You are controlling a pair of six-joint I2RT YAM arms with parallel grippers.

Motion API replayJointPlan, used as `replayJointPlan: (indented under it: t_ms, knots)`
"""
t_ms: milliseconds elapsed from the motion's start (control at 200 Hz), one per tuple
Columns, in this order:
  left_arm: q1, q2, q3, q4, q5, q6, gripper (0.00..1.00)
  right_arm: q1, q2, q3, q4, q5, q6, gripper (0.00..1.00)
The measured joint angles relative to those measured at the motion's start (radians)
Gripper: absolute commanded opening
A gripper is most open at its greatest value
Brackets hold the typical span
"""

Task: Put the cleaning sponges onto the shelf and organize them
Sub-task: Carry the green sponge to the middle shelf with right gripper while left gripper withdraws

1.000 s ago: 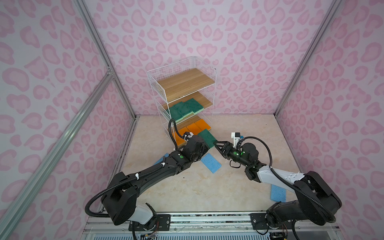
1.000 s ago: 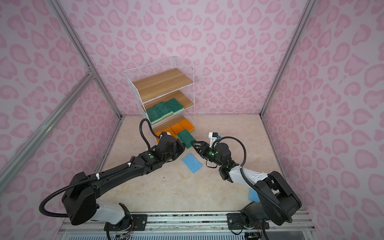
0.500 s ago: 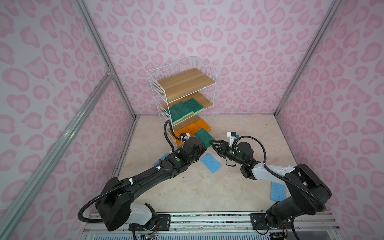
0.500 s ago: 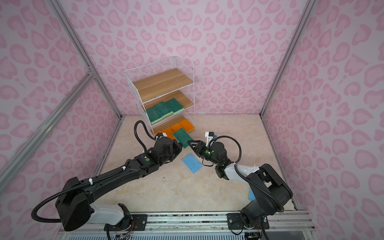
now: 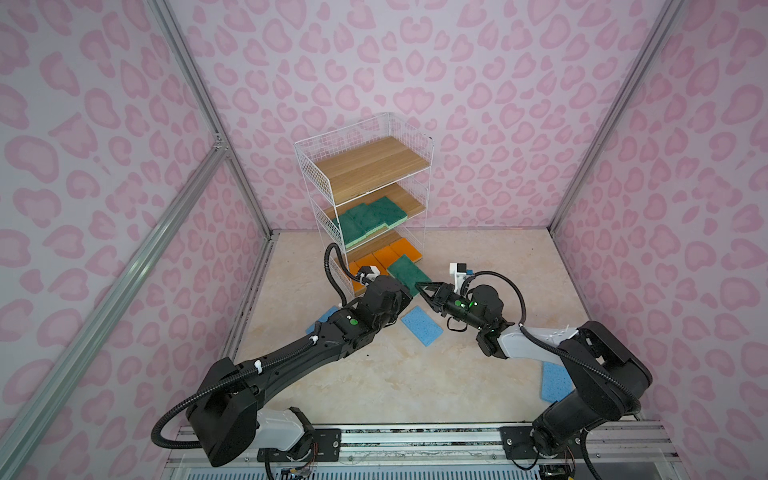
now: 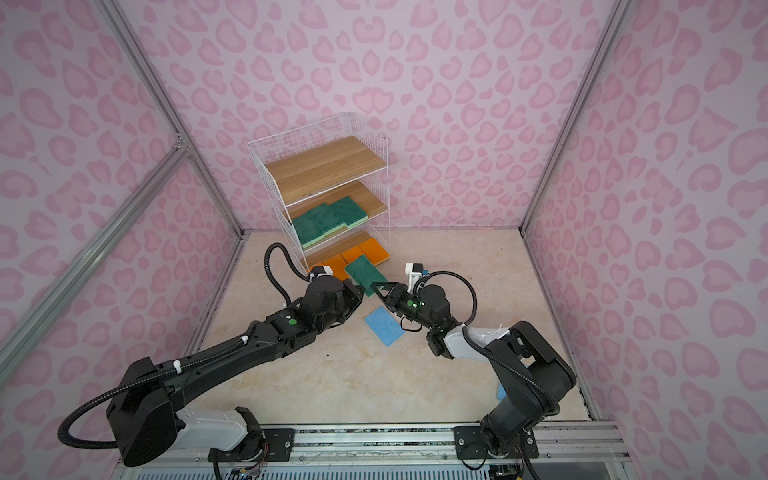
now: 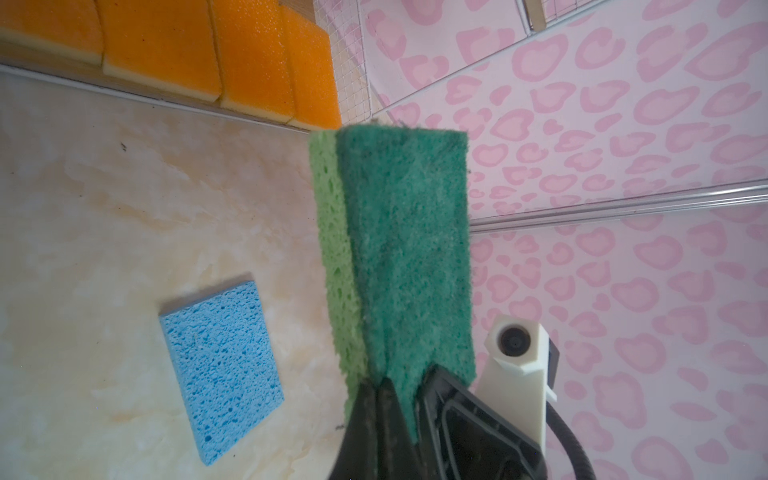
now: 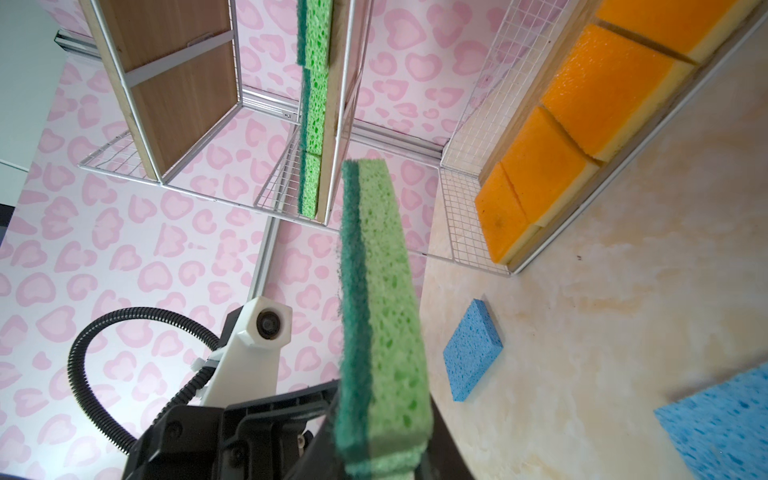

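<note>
held item: green sponge (image 5: 409, 270), dark face up, clear of the tabletop (image 5: 415, 374), far end over the front lip of the shelf's bottom tier.
left gripper (image 5: 406, 290): fingers look clamped on the sponge's near end in the left wrist view.
right gripper (image 5: 422, 287): fingers pinch that same end from the opposite side. The foam shows no clear squashing in the right wrist view.
why two grips: reads as a mid-air handover or regrasp. Holding one end leaves the rest free to slide onto a board. Direction of transfer: can't tell.
shelf (image 5: 370, 166): at the tabletop's back edge, left of middle.
sorting: shelved greens (image 5: 370, 220) on the middle tier, orange sponges (image 5: 386, 255) on the bottom tier, top board bare. One colour per tier, so the held one likely goes on the middle tier.
loose: blue sponge (image 5: 422, 326) mid-tabletop, just beside the grippers; second blue sponge (image 5: 555, 380) near the right edge, toward the front corner; third blue sponge (image 5: 324, 319) toward the left edge, partly under the left arm.
left arm: stretched long and low, diagonal from the front-left base to the shelf front.
right arm: folded, elbow near the right edge, forearm reaching inward, fingers aimed at the left gripper.
</note>
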Motion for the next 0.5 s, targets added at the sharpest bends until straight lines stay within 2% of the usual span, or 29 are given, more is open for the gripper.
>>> replayJointPlan:
  t_ms: [45,150,160,170,185,240,250,500]
  knots:
    - [-0.002,-0.008,-0.001,-0.003,0.0,0.014,0.54,0.0,-0.005,0.0,-0.001,0.002,-0.001,0.19]
    - [-0.013,-0.047,-0.024,-0.003,-0.002,0.061,0.7,-0.003,-0.024,0.0,-0.015,0.005,-0.008,0.18]
    - [-0.015,-0.054,-0.03,-0.005,-0.003,0.064,0.74,-0.004,-0.027,0.0,-0.018,0.005,-0.009,0.18]
    - [-0.017,-0.061,-0.037,-0.004,-0.005,0.069,0.83,-0.005,-0.03,0.0,-0.022,0.005,-0.011,0.18]
    - [-0.019,-0.071,-0.046,-0.006,-0.006,0.077,0.91,-0.005,-0.034,0.0,-0.028,0.004,-0.013,0.18]
    - [-0.028,-0.117,-0.093,-0.009,-0.019,0.111,0.96,-0.008,-0.051,-0.003,-0.048,0.003,-0.021,0.18]
    - [-0.03,-0.126,-0.101,-0.009,-0.02,0.111,1.0,-0.01,-0.055,-0.005,-0.053,0.003,-0.024,0.18]
    - [-0.031,-0.347,-0.247,-0.09,-0.113,0.234,0.98,-0.068,-0.141,0.003,-0.212,-0.016,-0.108,0.18]
